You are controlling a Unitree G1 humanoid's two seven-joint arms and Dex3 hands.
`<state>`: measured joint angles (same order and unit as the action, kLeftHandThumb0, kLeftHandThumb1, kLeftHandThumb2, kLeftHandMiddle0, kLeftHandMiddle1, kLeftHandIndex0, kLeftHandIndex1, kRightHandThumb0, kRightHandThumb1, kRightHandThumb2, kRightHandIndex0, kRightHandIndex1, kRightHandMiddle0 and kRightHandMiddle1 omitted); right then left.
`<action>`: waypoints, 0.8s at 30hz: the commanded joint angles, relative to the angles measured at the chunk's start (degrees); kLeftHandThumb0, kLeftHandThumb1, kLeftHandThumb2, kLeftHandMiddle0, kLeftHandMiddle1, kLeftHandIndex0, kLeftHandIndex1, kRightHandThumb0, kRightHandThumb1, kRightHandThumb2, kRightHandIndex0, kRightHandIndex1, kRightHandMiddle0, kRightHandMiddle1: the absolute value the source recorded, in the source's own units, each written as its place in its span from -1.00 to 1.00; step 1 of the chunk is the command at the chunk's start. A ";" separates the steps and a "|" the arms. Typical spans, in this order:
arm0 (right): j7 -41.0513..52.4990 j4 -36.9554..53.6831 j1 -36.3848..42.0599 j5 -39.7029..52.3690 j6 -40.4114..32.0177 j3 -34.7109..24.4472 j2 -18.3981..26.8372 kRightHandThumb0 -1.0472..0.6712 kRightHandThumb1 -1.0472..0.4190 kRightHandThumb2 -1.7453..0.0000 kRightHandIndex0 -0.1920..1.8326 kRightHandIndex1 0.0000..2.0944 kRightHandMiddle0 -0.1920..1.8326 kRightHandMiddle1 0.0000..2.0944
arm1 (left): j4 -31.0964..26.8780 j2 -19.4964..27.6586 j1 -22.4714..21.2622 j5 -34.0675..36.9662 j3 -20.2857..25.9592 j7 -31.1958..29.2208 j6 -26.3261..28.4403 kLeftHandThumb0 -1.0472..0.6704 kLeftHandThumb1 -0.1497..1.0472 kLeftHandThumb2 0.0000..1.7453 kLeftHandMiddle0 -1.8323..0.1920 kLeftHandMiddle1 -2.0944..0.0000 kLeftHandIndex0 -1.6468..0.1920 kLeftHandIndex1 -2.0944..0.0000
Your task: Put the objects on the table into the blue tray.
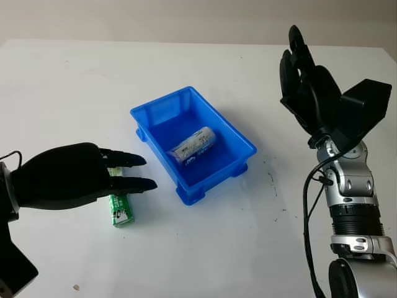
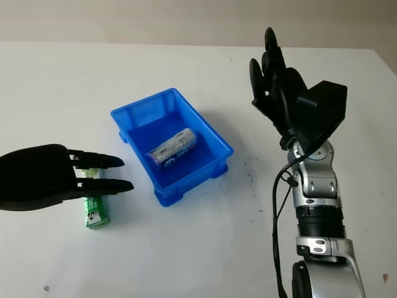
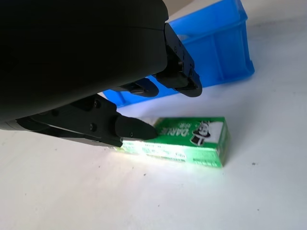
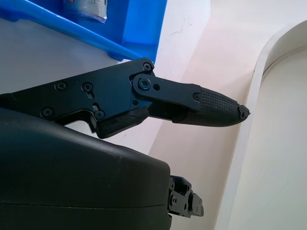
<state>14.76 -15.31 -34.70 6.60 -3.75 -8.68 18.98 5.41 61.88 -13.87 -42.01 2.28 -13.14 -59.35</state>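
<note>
A blue tray (image 1: pixel 243 138) stands mid-table, holding a silver-white cylindrical packet (image 1: pixel 192 146). To its left a green box (image 1: pixel 120 208) lies flat on the white table, labelled in white with a small figure (image 3: pixel 189 139). My left hand (image 1: pixel 121 171) hovers just over the box's far end, open, its fingers (image 3: pixel 136 130) pointing toward the tray and holding nothing. My right hand (image 1: pixel 298 68) is raised high to the right of the tray, open and away from any object.
The white table (image 1: pixel 205 248) stretches around the tray, with a few small dark specks right of the tray (image 1: pixel 270 177) and one crumb near the front left (image 1: pixel 76 287). The table's far edge meets a pale wall.
</note>
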 commanded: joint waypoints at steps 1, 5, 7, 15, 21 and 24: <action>0.05 1.38 0.44 0.14 -0.05 -0.54 0.88 -0.67 -1.00 0.28 -1.00 -1.00 -1.00 -1.00 | 0.93 -0.39 -1.83 -1.79 -1.11 1.75 -0.80 0.35 1.00 -0.73 0.34 0.94 0.29 0.93; 0.00 1.74 0.54 0.27 -0.19 -0.72 0.82 -0.67 -1.00 0.29 -1.00 -1.00 -1.00 -1.00 | 2.85 -0.65 -4.00 -5.13 -3.01 4.83 -2.10 0.30 1.00 -0.83 0.29 0.93 0.26 0.91; -0.24 2.11 0.66 0.36 -0.62 -0.86 0.68 -0.66 -1.00 0.29 -1.00 -1.00 -1.00 -1.00 | 4.04 -1.00 -4.97 -5.83 -4.09 6.30 -3.02 0.28 0.96 -0.87 0.24 0.90 0.21 0.88; 0.09 2.26 0.88 0.31 -0.59 -0.79 0.71 -0.65 -1.00 0.29 -1.00 -1.00 -1.00 -1.00 | 5.98 -2.09 -8.18 -18.01 -7.87 19.16 -5.41 0.02 0.87 -0.94 0.39 -0.38 0.37 -0.30; -0.03 2.87 1.10 0.55 -1.11 -0.94 0.57 -0.65 -1.00 0.29 -1.00 -1.00 -1.00 -1.00 | 5.79 -1.74 -9.04 -24.54 -11.02 27.33 -3.55 -0.29 0.98 -0.88 0.00 -0.98 0.34 -0.91; 0.23 2.43 1.05 0.61 -0.79 -1.02 0.69 -0.66 -1.00 0.30 -1.00 -1.00 -1.00 -1.00 | 6.07 -1.48 -9.29 -24.23 -12.29 27.71 -2.82 -0.39 1.00 -0.69 -0.19 -1.00 0.18 -0.99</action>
<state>14.91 -13.64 -33.91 7.00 -4.61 -9.35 19.00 10.92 59.89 -23.88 -65.84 -8.19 14.55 -62.12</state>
